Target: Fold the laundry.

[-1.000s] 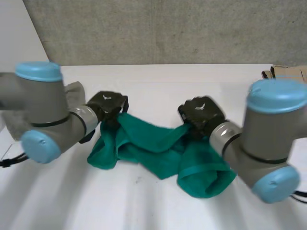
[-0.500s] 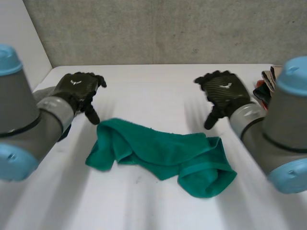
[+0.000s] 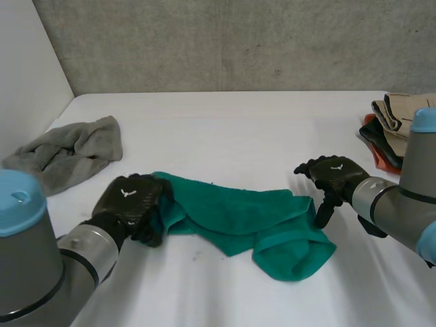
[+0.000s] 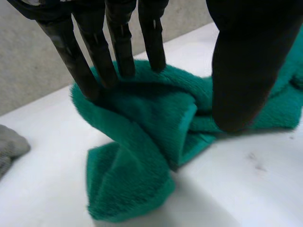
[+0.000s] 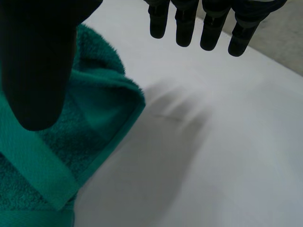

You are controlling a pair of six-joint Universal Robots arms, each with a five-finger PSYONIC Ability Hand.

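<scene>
– The left hand has come nearer and the right has come down since half a second ago, and both now sit at the two ends of the green towel [image 3: 238, 218].
– Where does the towel lie?
– Crumpled on the white table [image 3: 225, 122], near the middle. It hasn't shifted.
– And the left hand [image 3: 133, 204]?
– It's over the towel's left end. Its fingers [image 4: 94, 66] are straight and slightly spread, with the tips above a raised fold. The thumb [image 4: 241, 71] stands apart on the fold's other side.
– The right hand [image 3: 335, 176]?
– At the right edge. Its fingers [image 5: 184, 28] are straight, side by side above bare table, and the thumb [image 5: 38, 61] is over the hem, gripping nothing.
– Anything else?
– A grey cloth [image 3: 71, 153] at far left and a pile of folded clothes [image 3: 392, 122] at far right.
</scene>
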